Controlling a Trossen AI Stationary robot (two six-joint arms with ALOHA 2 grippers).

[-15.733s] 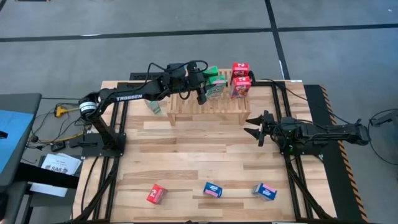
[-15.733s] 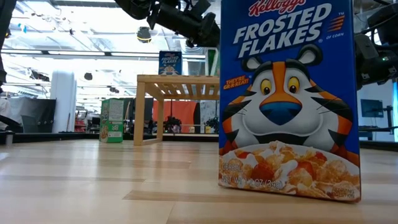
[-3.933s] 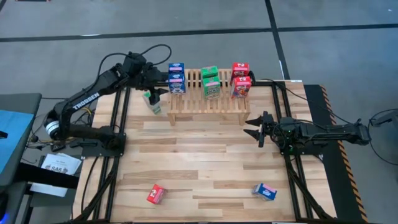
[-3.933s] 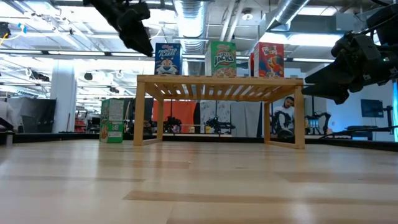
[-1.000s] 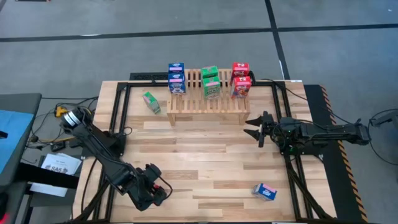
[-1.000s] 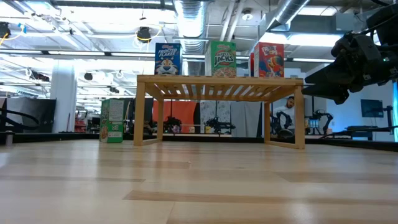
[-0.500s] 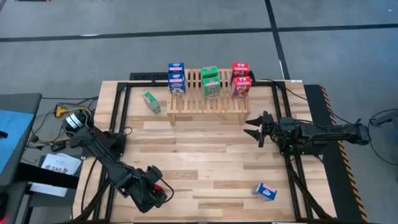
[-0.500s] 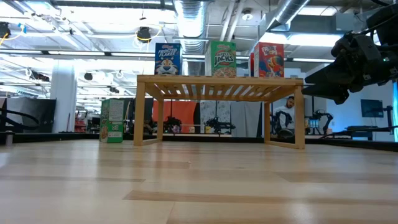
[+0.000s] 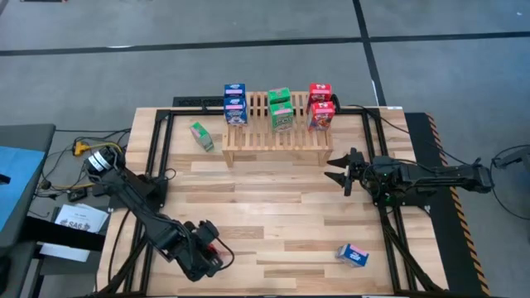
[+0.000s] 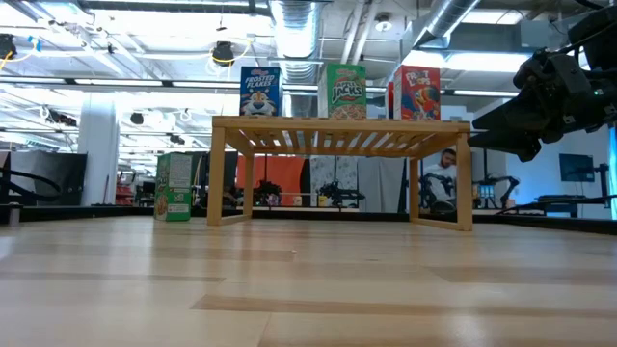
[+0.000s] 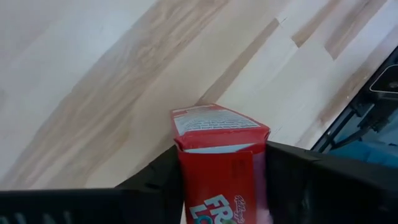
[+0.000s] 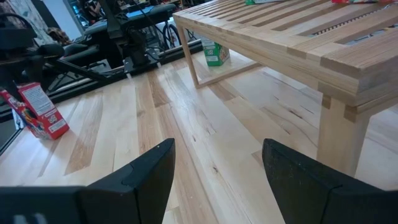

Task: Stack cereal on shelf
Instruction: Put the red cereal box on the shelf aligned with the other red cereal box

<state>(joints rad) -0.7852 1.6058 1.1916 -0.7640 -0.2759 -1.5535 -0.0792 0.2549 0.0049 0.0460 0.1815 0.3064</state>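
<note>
Red box [image 11: 221,163] (upright) between left tool [image 11: 219,186] fingers

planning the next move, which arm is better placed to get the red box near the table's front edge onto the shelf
Left. The left gripper already has the red box between its fingers at the front left. The right gripper hangs open beside the shelf, holding nothing.

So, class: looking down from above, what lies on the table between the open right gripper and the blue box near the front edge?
Nothing: in the high view, bare planks alone run from the right gripper to the blue box.
</note>
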